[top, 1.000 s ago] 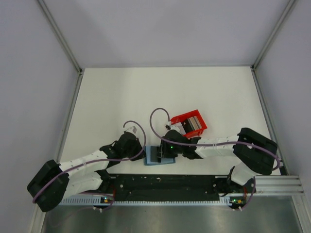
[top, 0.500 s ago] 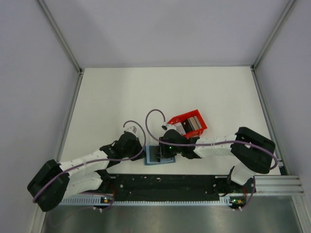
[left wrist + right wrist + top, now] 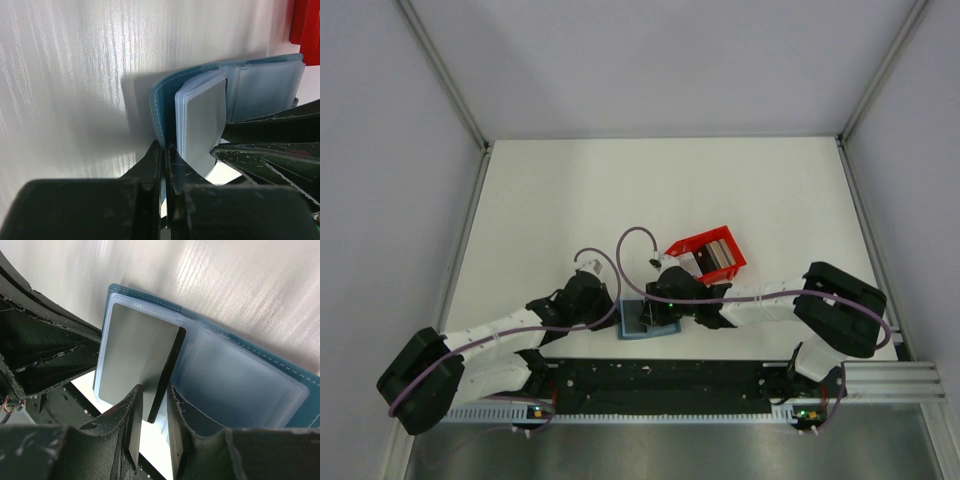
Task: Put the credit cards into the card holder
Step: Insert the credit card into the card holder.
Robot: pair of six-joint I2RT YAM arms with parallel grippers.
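The teal card holder (image 3: 665, 331) lies open near the table's front edge, its clear sleeves fanned up. My left gripper (image 3: 163, 150) is shut on the teal cover (image 3: 159, 112) at its left side. A grey credit card (image 3: 135, 352) with a dark edge leans against the left sleeves (image 3: 102, 347). Its lower corner sits between the fingers of my right gripper (image 3: 152, 407), which stand a little apart with a gap beside the card. In the left wrist view the same card (image 3: 205, 117) shows, with the right gripper's fingers (image 3: 265, 145) beside it.
A red open-topped tray (image 3: 708, 256) with grey flat items (image 3: 720, 250) stands just behind and right of the card holder. The arms' dark base rail (image 3: 660, 380) runs along the table's front edge, close below the card holder.
The right gripper has shifted slightly left over the card holder and its jaws have narrowed. The left gripper has not moved.
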